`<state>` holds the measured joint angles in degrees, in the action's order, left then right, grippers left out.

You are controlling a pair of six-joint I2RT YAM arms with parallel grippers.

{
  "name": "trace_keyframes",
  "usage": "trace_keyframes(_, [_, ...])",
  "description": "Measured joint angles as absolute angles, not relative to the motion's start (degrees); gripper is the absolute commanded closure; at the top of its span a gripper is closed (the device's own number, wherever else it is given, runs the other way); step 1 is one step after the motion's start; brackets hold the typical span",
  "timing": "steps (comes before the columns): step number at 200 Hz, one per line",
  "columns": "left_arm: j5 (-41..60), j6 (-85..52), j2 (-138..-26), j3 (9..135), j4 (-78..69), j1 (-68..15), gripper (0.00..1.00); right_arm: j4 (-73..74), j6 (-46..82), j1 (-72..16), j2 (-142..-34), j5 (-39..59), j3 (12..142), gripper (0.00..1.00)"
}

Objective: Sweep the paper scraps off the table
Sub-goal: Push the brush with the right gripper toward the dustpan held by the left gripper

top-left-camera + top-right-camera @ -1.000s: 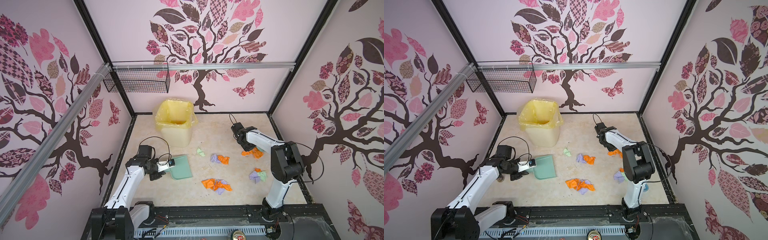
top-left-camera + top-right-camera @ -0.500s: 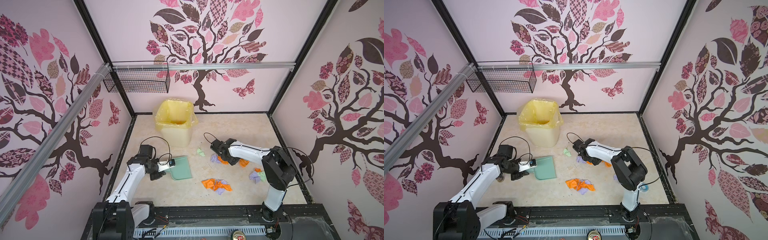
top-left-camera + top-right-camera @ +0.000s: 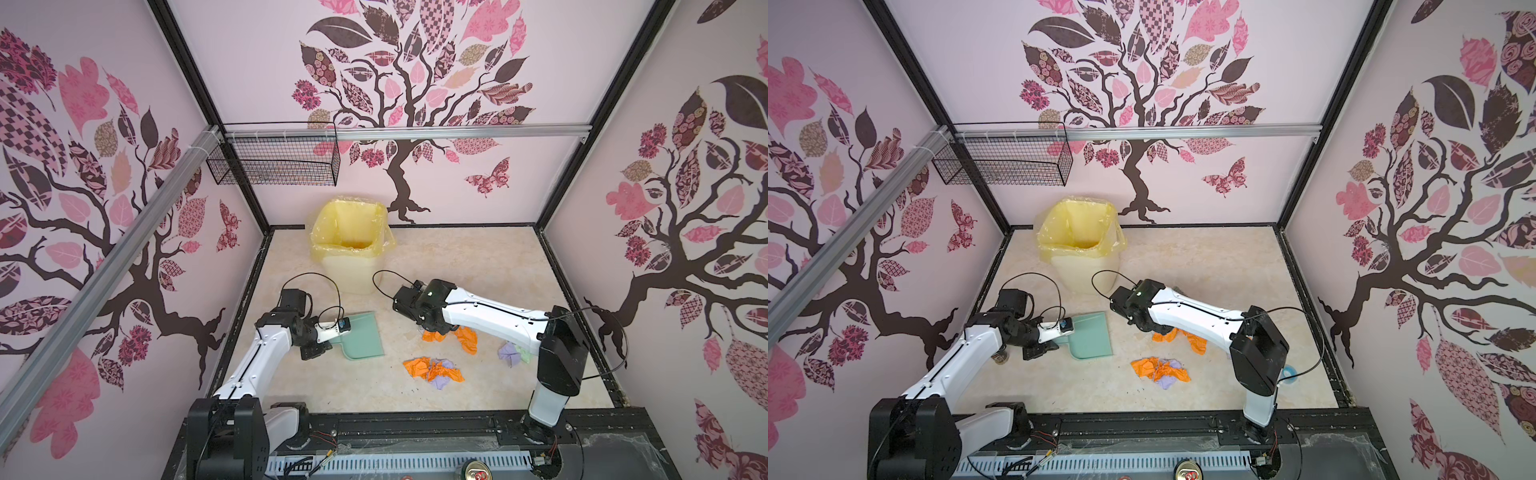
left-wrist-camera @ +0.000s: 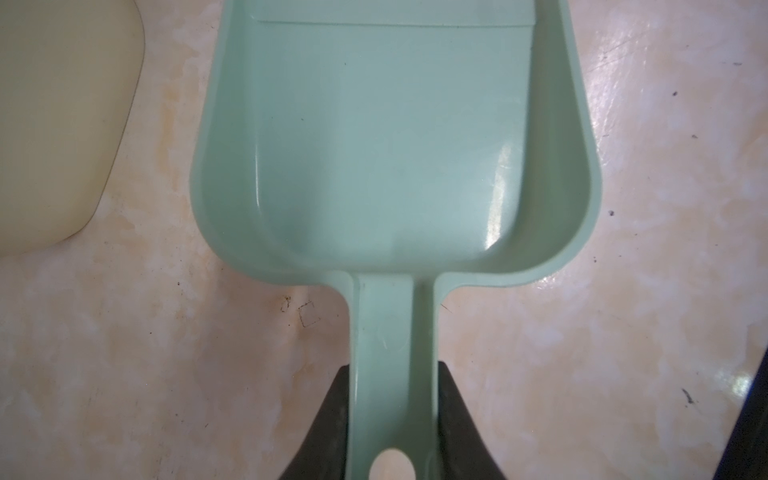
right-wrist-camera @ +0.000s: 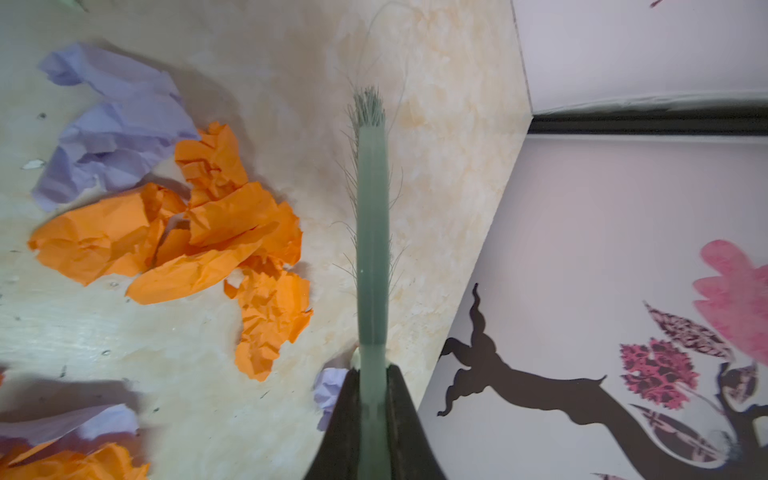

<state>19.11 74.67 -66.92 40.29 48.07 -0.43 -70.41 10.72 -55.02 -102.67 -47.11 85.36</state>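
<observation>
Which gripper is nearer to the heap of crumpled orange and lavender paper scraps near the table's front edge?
Right. The right gripper, shut on the green brush, is just beyond the heap; the left gripper holds the mint-green plastic dustpan farther off on its left.

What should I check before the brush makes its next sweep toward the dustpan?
1. The left gripper shut on the dustpan handle: ok.
2. The dustpan empty: ok.
3. The right gripper shut on the brush: ok.
4. Bristles touching the table: cannot tell.
5. All paper scraps in one pile: not ok, several clusters.
6. The bin upright and open: ok.
</observation>
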Motion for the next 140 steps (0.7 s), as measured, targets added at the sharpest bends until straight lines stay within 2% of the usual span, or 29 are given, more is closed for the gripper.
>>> trace_keyframes(26, [19.1, 74.2, -66.9, 40.3, 48.1, -0.4, 1.00, -59.8, -4.1, -54.8, -102.9, -49.4, 83.0, 1.00])
trace_keyframes(76, [19.0, 73.7, -65.0, 40.1, 48.8, -0.4, 1.00, -33.7, -32.6, -55.1, -106.0, -45.8, 80.9, 1.00])
trace_keyframes(103, [18.4, 73.7, -63.0, 39.2, 49.0, -0.4, 1.00, -25.6, -41.1, -55.4, -106.4, -43.0, 80.9, 1.00])
trace_keyframes(140, [18.1, 73.7, -62.8, 39.2, 49.2, -0.4, 1.00, -23.3, -46.2, -55.8, -107.6, -38.5, 79.7, 1.00])
